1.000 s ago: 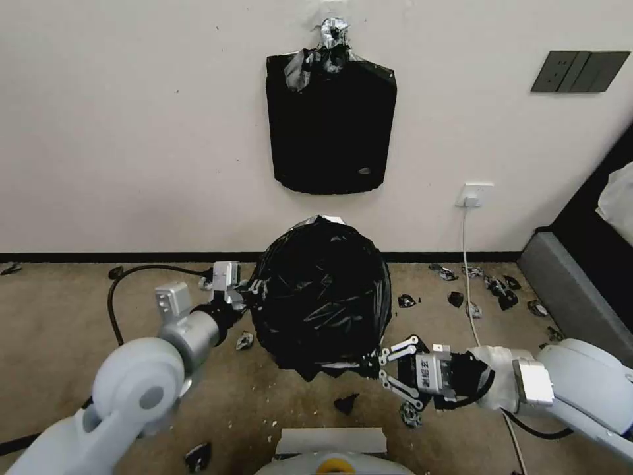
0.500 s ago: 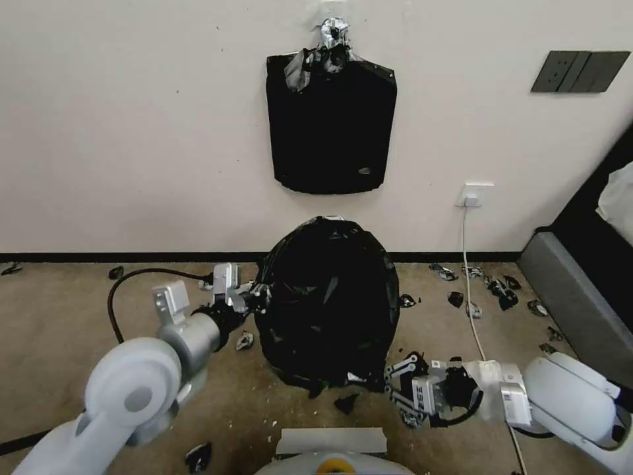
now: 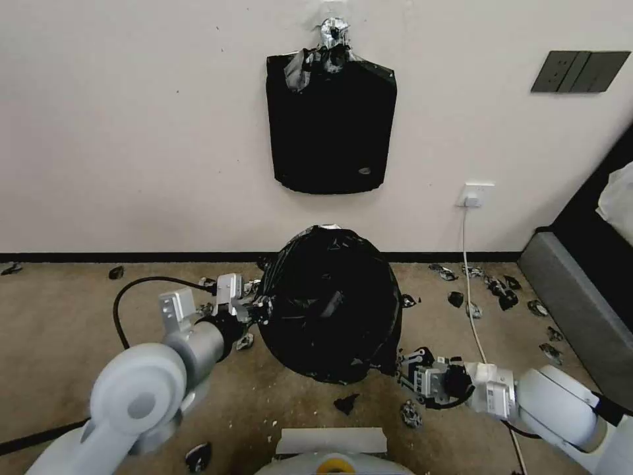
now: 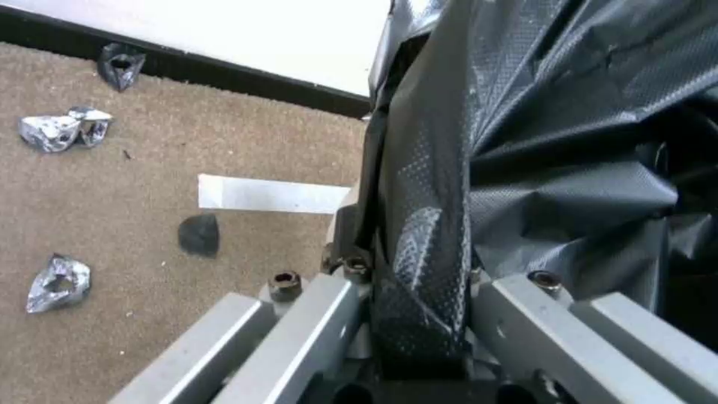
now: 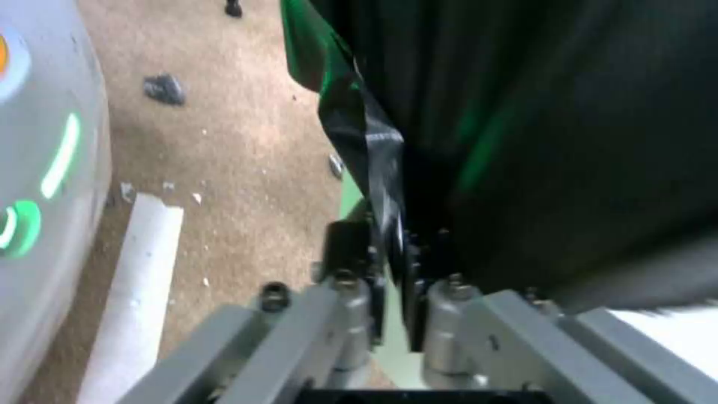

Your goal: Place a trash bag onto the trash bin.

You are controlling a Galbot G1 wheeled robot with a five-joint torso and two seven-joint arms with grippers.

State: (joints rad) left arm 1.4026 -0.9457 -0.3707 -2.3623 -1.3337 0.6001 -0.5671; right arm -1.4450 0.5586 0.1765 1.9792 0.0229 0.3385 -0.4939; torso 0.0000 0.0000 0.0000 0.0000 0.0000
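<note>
The crinkled black trash bag (image 3: 333, 310) hangs draped over the trash bin, standing on the carpet against the wall. The bin is almost wholly covered. At the bag's left side, about mid-height, my left gripper (image 3: 259, 308) is shut on a fold of the plastic (image 4: 419, 292). My right gripper (image 3: 404, 371) sits low at the bag's bottom right, near the floor, slightly open with the thin hem (image 5: 392, 247) between its fingers.
A flat black bag pack (image 3: 331, 125) hangs taped to the wall above. Torn black scraps (image 3: 501, 293) litter the carpet to the right. A white cable (image 3: 469, 277) drops from a socket, a grey couch edge (image 3: 573, 297) stands at the right, and a black cable (image 3: 132, 290) loops at the left.
The bag has come down lower around the bin. My right gripper dropped toward the floor and opened slightly at the hem. The left gripper moved slightly down, still gripping.
</note>
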